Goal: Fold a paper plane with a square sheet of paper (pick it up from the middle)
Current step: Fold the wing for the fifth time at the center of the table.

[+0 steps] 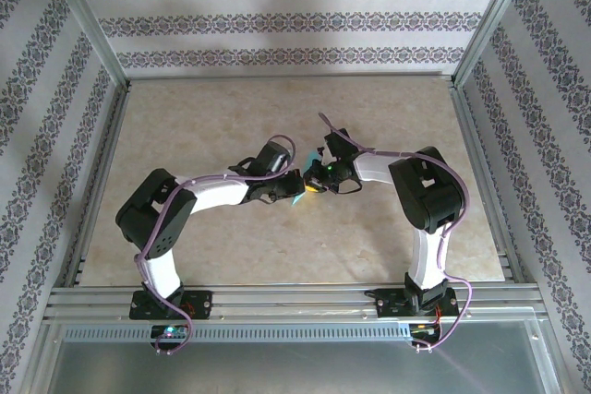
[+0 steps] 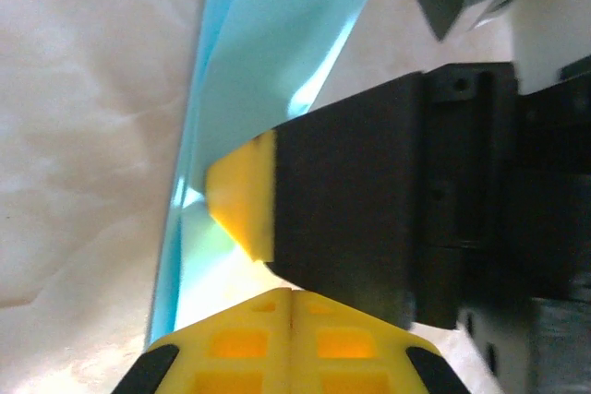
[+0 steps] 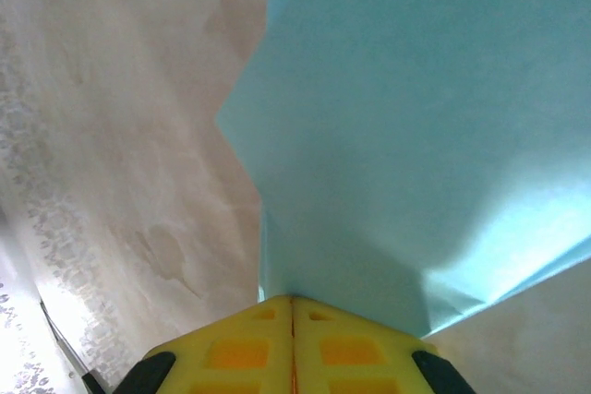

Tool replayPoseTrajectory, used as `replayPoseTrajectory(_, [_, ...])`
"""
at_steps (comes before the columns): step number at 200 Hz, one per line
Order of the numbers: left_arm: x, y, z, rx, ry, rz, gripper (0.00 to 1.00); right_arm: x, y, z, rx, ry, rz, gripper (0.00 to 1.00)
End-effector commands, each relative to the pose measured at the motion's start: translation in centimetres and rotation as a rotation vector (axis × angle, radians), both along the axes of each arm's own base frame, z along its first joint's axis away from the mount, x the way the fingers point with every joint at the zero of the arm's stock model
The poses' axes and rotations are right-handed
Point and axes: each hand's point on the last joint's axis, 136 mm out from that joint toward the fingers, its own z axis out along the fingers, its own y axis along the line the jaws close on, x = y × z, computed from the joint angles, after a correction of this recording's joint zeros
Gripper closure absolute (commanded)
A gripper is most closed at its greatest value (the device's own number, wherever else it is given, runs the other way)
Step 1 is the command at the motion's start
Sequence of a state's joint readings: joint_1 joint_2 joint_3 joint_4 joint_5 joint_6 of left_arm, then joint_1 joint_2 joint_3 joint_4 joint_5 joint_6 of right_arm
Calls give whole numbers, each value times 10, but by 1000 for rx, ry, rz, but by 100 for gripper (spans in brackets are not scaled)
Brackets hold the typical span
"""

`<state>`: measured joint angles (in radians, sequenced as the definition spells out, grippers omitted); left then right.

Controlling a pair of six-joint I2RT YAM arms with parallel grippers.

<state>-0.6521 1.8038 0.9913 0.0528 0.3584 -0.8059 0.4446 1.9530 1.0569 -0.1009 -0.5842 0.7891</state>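
ROOM: bare table (image 1: 397, 117) with patterned walls on three sides, metal rails (image 1: 277, 300) along the near edge | PLANE: the paper plane (image 1: 297, 195) mid-table, between both arms' tips | RIGHT: right gripper (image 3: 293, 320) clamped on its fold | LEFT: left gripper (image 2: 291, 320) pressed closed, sheet reaching its tips, pinch unclear | VIEWS: left wrist shows the right arm's yellow pad (image 2: 242, 202) lying across the sheet
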Motion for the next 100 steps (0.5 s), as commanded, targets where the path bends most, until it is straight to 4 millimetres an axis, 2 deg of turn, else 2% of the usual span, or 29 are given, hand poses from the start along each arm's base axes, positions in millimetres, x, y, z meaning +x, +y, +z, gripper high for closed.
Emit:
replayPoseTrajectory(1, [-11,10,-25,44,43,-3,95,-33,-34,-58,-202,166,-51,92])
replayPoseTrajectory(38, [-11,14,-19,32,23,19,95,-31,-35,-56,-201,159,-56,92])
replayPoseTrajectory(54, [-11,13,-23,32,29,17,95,-31,-34,-56,-198,157,-56,92])
replayPoseTrajectory(100, [0,6,-22,27,12,13,95,-32,-33,-55,-191,155,-53,92])
